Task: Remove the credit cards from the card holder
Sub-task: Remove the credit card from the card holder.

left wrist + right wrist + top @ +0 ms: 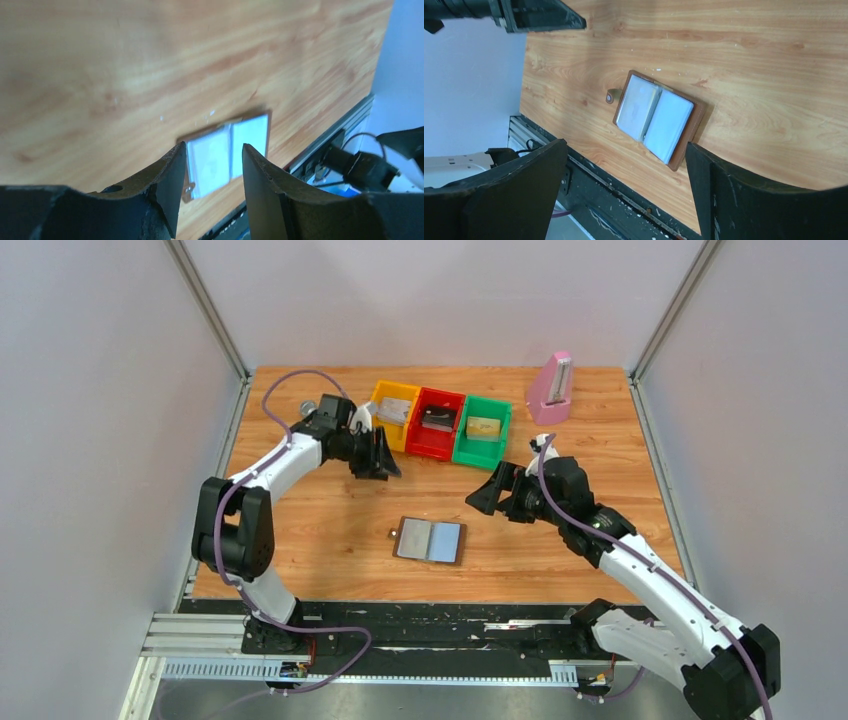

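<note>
Matt wood-grain table (330,530), card holder (429,540) with brown leather-like rim and shiny pale panels, red plastic bin (430,447)

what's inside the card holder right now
The card holder lies open, showing two pale blue sleeve panels. A card shows faintly through the left sleeve.

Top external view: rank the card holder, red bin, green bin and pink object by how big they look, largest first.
1. The red bin and the green bin: alike, a tie.
2. The card holder, lying open and flat.
3. The pink object, the narrowest; it stands upright, so this view may understate it.
</note>
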Robot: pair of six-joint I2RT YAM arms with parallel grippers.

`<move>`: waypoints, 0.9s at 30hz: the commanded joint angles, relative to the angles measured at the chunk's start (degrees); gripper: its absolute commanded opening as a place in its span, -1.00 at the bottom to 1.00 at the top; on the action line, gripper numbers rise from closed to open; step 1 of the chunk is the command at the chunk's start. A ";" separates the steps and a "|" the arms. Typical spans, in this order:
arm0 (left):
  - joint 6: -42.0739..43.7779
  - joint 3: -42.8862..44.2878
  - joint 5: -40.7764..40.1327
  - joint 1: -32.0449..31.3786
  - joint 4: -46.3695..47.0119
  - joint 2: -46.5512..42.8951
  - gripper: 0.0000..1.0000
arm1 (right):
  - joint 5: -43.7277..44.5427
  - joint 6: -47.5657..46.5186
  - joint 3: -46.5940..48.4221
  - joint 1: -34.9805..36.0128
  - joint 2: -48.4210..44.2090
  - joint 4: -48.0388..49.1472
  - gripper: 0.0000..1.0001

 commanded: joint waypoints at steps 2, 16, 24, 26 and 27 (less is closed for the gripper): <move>1.28 -8.48 -2.33 -2.06 0.96 -7.16 0.08 | -1.38 2.66 -2.38 0.61 -3.21 -0.60 0.79; 0.26 -20.02 -4.70 -7.21 3.79 -11.36 0.12 | -1.31 4.28 -5.96 0.79 -4.41 -0.59 0.76; -0.55 -23.43 -4.19 -8.96 6.95 -9.33 0.12 | -1.46 4.37 -6.27 0.94 -3.84 -0.55 0.76; -0.83 -24.27 -3.36 -9.23 7.99 -8.79 0.10 | -1.42 4.37 -6.23 0.96 -3.57 -0.55 0.76; -0.94 -24.69 -3.08 -9.47 8.22 -8.66 0.08 | -1.38 4.31 -6.16 0.96 -3.44 -0.57 0.75</move>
